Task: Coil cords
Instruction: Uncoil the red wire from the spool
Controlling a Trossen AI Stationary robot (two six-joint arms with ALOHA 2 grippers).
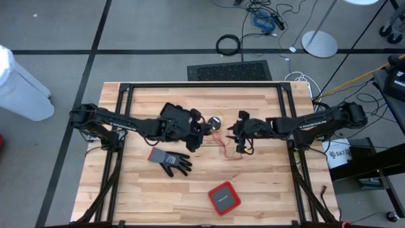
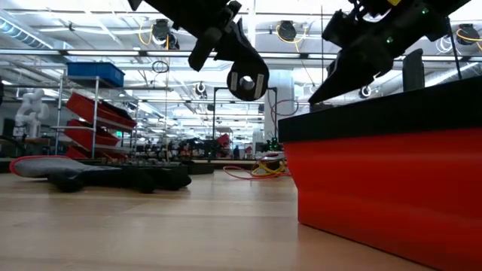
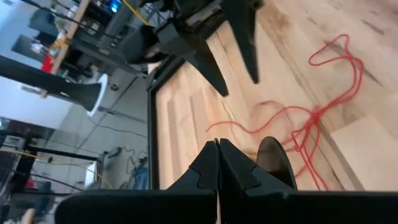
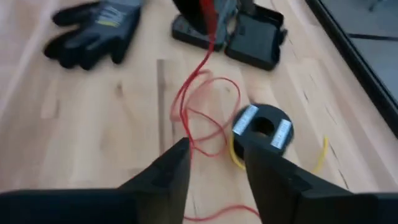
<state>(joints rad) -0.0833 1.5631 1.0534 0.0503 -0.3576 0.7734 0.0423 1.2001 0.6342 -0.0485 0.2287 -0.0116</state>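
Right wrist view: right gripper (image 4: 214, 163) open over the loose red cord (image 4: 199, 118); coiling step mid-way, nothing wound.
Left gripper (image 3: 217, 163) pinched shut; in the right wrist view the red strand appears to run up into it, so likely holding one end, not certain. Red cord sprawls at table centre between both grippers, at 12 o'clock from the red box (image 1: 224, 197). Yellow cord (image 4: 235, 155) sits bundled beside a black ring part (image 4: 261, 128). Next: right closes on the slack, then loop it. Count: two cords, two grippers, one grey glove (image 1: 171, 161), one box.
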